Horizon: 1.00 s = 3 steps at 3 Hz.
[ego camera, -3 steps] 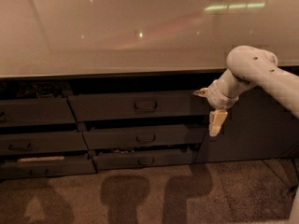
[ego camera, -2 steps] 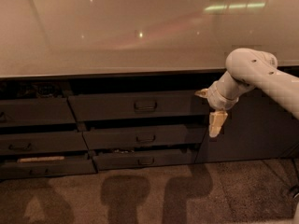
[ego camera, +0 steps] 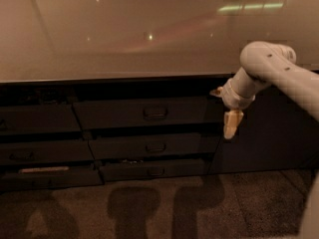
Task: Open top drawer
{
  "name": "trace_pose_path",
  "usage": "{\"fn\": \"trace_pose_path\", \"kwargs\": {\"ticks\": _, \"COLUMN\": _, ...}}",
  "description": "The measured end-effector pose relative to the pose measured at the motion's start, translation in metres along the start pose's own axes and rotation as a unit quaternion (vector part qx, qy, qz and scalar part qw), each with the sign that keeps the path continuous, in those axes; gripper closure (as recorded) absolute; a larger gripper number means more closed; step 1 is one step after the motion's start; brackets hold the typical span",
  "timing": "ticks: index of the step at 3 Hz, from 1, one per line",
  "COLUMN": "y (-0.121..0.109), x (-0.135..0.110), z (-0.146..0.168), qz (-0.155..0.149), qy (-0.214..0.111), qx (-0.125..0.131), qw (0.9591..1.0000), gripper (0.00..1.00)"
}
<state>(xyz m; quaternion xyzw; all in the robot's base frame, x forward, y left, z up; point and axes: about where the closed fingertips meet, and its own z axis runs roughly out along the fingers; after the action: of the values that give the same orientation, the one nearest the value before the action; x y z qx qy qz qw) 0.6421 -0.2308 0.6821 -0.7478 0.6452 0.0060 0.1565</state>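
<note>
- From the one camera view, the top drawer sits just under the pale countertop, the widest dark front in the middle stack. Its small loop handle is at the centre of that front.
- The gripper hangs pointing downward at the drawer's right end, well to the right of the handle and a little below its level. It holds nothing. Its fingers are apart.
- The white arm reaches in from the right, in front of the tall dark cabinet door.
- The drawer looks shut or barely out. The light is dim, so I would not swear to it.
- Two narrower fronts lie below, the middle drawer and the bottom drawer, each with a similar handle. More dark drawers stand to the left.
- First risk: because the gripper sits low, a straight sideways move could reach the middle drawer's handle and open the wrong one.
- Second risk: if the gripper comes in too shallow, it may bump the flat front or slide off the thin loop, and the pull would come away empty.
- Third risk: a pull that is off-centre or angled could jam the long drawer on its runners.
</note>
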Motion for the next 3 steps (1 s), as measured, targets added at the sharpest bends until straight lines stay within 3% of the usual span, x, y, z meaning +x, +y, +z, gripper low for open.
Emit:
{"fn": "trace_pose_path", "kwargs": {"ticks": 1, "y": -0.031, "x": 0.009, "z": -0.012, "qz": 0.013, "qy": 0.021, "qx": -0.006, "qw": 0.9997, "gripper": 0.0}}
{"fn": "trace_pose_path", "kwargs": {"ticks": 3, "y": -0.027, "x": 0.013, "z": 0.004, "qz": 0.02, "qy": 0.02, "qx": -0.02, "qw": 0.9994, "gripper": 0.0}}
